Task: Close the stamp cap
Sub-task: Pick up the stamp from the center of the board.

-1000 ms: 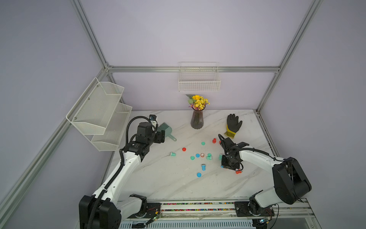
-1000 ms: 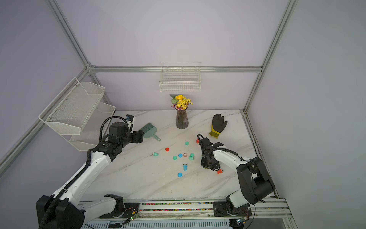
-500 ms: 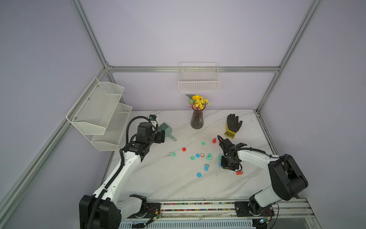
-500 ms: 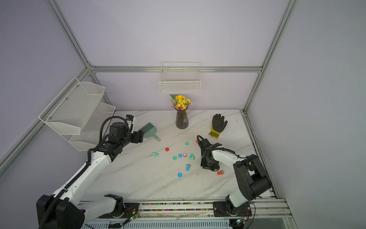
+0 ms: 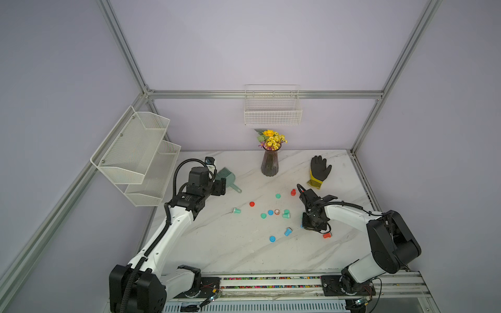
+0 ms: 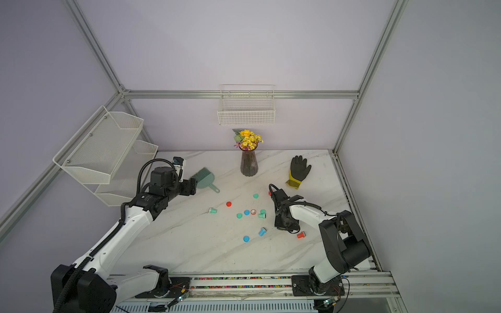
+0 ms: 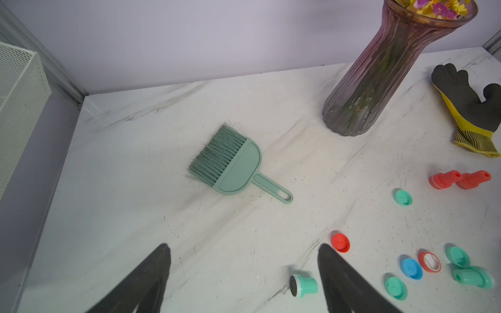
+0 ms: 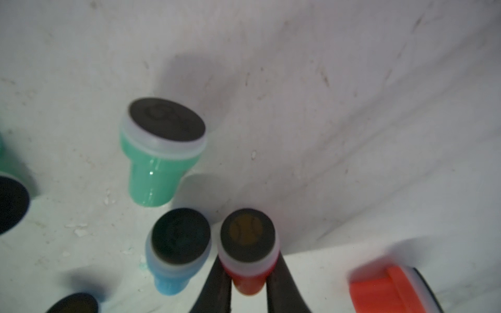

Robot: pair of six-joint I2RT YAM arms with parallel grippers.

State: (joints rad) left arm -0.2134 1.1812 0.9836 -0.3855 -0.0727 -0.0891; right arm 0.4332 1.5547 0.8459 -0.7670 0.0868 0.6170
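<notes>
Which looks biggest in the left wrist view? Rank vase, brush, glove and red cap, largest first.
1. vase, clearly largest.
2-3. brush and glove look alike; the glove is cropped by the frame, so no ranking.
4. red cap, smallest.

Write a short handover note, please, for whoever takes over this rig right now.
Left claw: open and empty, hovering near the green brush.
Right claw: shut on a red stamp whose dark pad is bare, with no cap on it.
Things: a blue stamp and a teal stamp, both uncapped, are close beside the held one. Loose caps lie mid-table, among them a red cap.
Done: the red stamp is gripped.
Left: bring stamp and cap together, probably with the red cap, and press it shut. The other open stamps are also uncapped.
</notes>
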